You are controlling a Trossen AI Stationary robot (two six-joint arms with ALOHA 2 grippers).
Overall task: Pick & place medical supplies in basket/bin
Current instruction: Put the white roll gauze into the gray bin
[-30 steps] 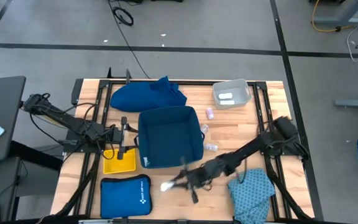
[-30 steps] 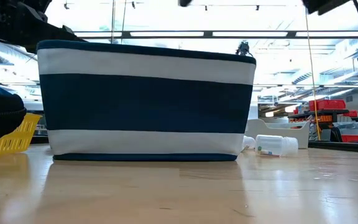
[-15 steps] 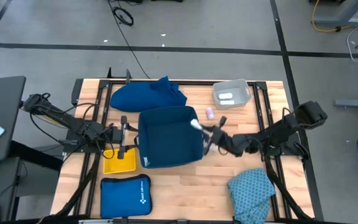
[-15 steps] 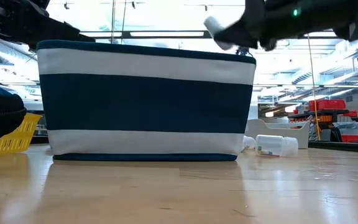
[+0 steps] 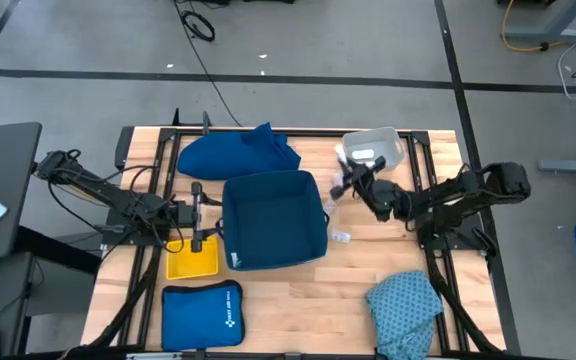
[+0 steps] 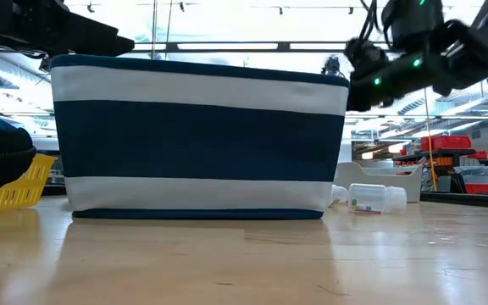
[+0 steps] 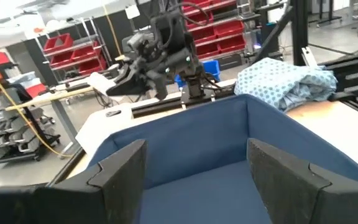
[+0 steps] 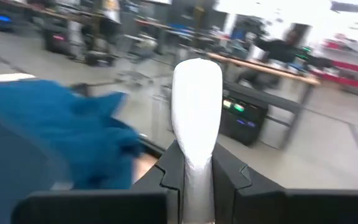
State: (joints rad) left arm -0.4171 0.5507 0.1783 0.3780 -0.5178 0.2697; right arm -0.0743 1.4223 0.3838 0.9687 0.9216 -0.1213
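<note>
My right gripper [image 5: 346, 178] hovers above the table between the dark-blue basket [image 5: 273, 222] and the clear tray [image 5: 373, 150], shut on a finger-sized white roll [image 8: 196, 99]. My left gripper [image 5: 196, 216] waits open at the basket's left wall; its wrist view looks into the basket [image 7: 229, 162]. A dark-blue cloth [image 5: 233, 152] lies by the far edge and a teal speckled cloth [image 5: 405, 305] at the near right corner. Small clear vials [image 5: 340, 237] lie on the table right of the basket, and show in the low view as vials [image 6: 371, 196]. My right gripper pinches the white roll by one end [image 8: 196, 163] between its two fingers [image 8: 169, 177]. The rest of the roll sticks out forward past the fingertips, in line with them. The roll is lifted clear of the table.
A flat bright-blue zip pouch [image 5: 201, 312] lies at the near left, with a yellow tray [image 5: 193, 258] beside the basket's left corner. The clear tray holds a white item. Bare wood shows in front of the basket and between the basket and the teal cloth.
My right gripper, still shut on the white roll, has swung from the near side in front of the basket up past the basket's right far corner toward the far right, ending by the clear tray. The roll has travelled with it, lifted clear.
</note>
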